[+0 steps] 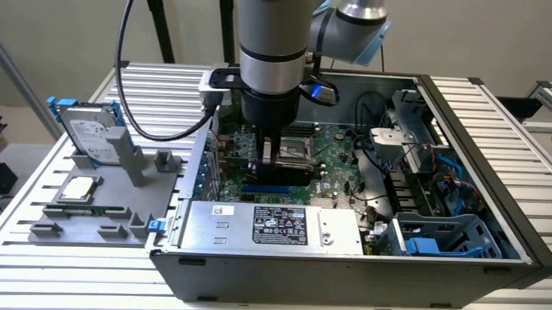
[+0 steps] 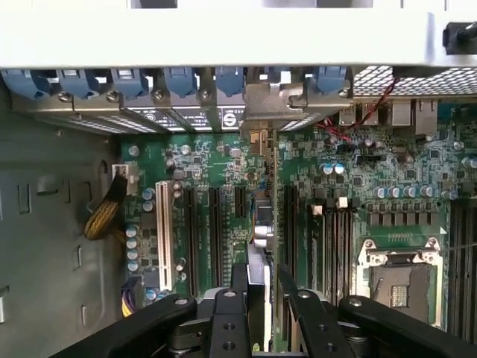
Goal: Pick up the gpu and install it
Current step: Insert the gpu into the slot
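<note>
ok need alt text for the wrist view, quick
The gripper holds the gpu edge-on over the green motherboard inside an open computer case, its silver bracket up against the case's rear slot row.

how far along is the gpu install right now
Pickup looks done: the claw grips the gpu edge-on, down inside the computer case. In hand: the card stands over the motherboard slots, its bracket at the rear openings. Left: whether it is fully seated cannot be told.
</note>
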